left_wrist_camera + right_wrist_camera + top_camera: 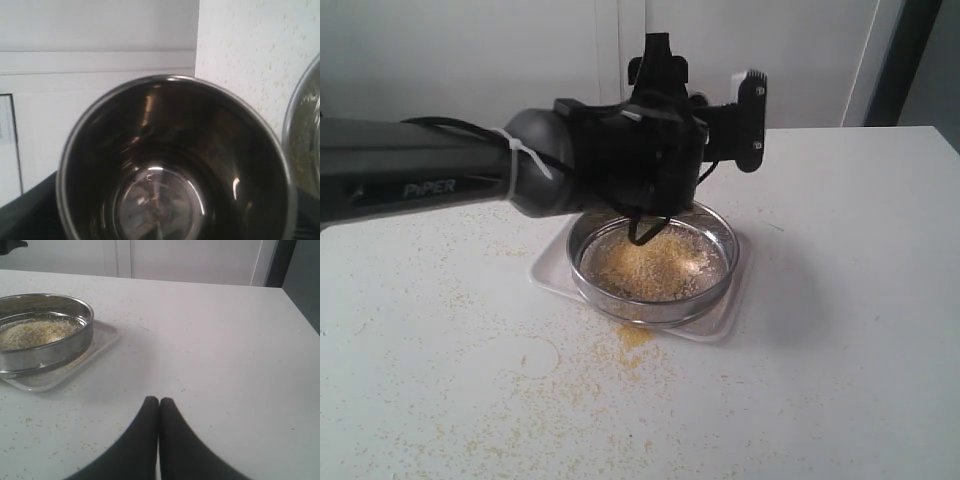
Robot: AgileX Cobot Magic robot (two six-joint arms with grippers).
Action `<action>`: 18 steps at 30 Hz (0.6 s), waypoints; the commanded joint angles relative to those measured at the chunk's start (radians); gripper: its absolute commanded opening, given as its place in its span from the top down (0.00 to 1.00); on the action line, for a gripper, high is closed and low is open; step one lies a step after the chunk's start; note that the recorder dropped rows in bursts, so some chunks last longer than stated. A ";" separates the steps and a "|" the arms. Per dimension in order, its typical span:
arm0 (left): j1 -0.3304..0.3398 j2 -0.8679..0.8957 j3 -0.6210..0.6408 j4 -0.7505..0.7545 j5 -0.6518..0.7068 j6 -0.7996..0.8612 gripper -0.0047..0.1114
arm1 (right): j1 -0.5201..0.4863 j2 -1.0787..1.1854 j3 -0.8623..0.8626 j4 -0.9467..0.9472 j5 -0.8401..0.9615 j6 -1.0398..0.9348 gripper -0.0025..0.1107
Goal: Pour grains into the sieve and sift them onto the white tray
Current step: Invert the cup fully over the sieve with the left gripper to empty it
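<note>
The sieve (653, 305) rests on the white tray (722, 322) at the table's middle, with a heap of yellow and off-white grains (655, 265) on its mesh. My left gripper (660, 117) hangs over the sieve's far rim, holding a small steel cup (175, 165) tipped on its side. The cup's inside looks empty and the fingers show dark on both sides of it. The sieve's rim (305, 135) shows beside the cup. In the right wrist view the sieve (45, 357), grains (35, 332) and tray (102, 335) lie well off to one side of my right gripper (159, 401), which is shut and empty over bare table.
Spilled grains (632, 337) lie in a small pile at the tray's near edge and are scattered thinly over the white table (840, 300). A white wall and a dark door frame (900, 60) stand behind the table.
</note>
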 commanded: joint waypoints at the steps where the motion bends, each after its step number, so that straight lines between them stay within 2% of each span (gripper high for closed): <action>1: 0.042 -0.048 -0.003 -0.120 -0.120 -0.045 0.96 | 0.005 -0.006 0.005 0.000 -0.004 0.004 0.98; 3: 0.059 -0.063 0.006 -0.175 -0.212 -0.045 0.96 | 0.005 -0.006 0.005 0.000 -0.004 0.004 0.98; 7: 0.086 -0.101 0.063 -0.183 -0.415 -0.052 0.96 | 0.005 -0.006 0.005 0.000 -0.004 0.004 0.98; 14: 0.119 -0.162 0.207 -0.169 -0.651 0.001 0.96 | 0.005 -0.006 0.005 0.000 -0.004 0.004 0.98; 18: 0.130 -0.203 0.274 -0.161 -0.727 0.046 0.96 | 0.005 -0.006 0.005 0.000 -0.004 0.004 0.98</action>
